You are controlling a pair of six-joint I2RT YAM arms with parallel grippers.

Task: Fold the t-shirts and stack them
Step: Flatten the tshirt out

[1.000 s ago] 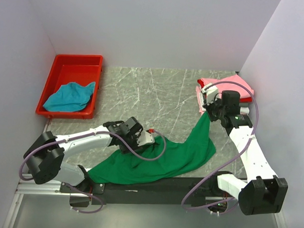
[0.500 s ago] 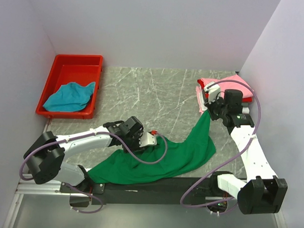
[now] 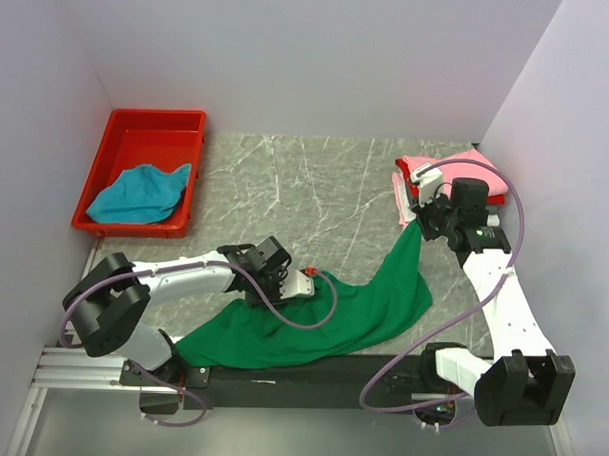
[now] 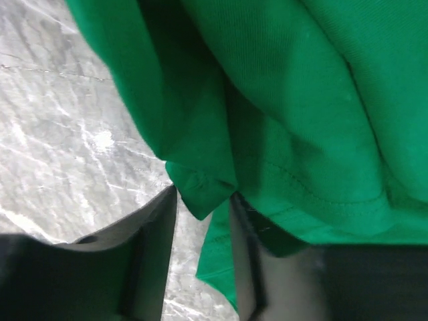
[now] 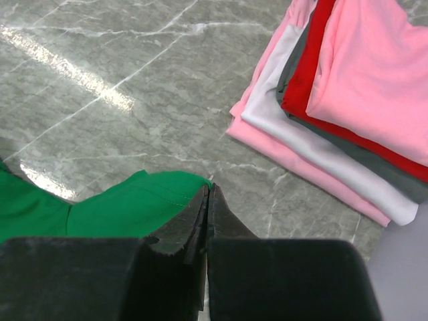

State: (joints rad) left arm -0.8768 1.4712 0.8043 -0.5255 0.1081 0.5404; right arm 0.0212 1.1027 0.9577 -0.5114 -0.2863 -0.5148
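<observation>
The green t-shirt point(image 3: 351, 315) lay spread across the near part of the surface point(image 3: 316, 188), with one end lifted toward the right. The right tool point(image 5: 208, 190) was closed tightly on that raised edge, just beside the folded stack point(image 5: 348, 80) of pink, red, grey and white shirts at the far right. The left tool point(image 4: 200, 200) stood over the shirt's middle, its fingers apart with a fold of hem between them. That fold was not yet clamped; the fingers were still closing. A teal t-shirt point(image 3: 136, 192) lay in the red tray point(image 3: 153, 118), far left.
</observation>
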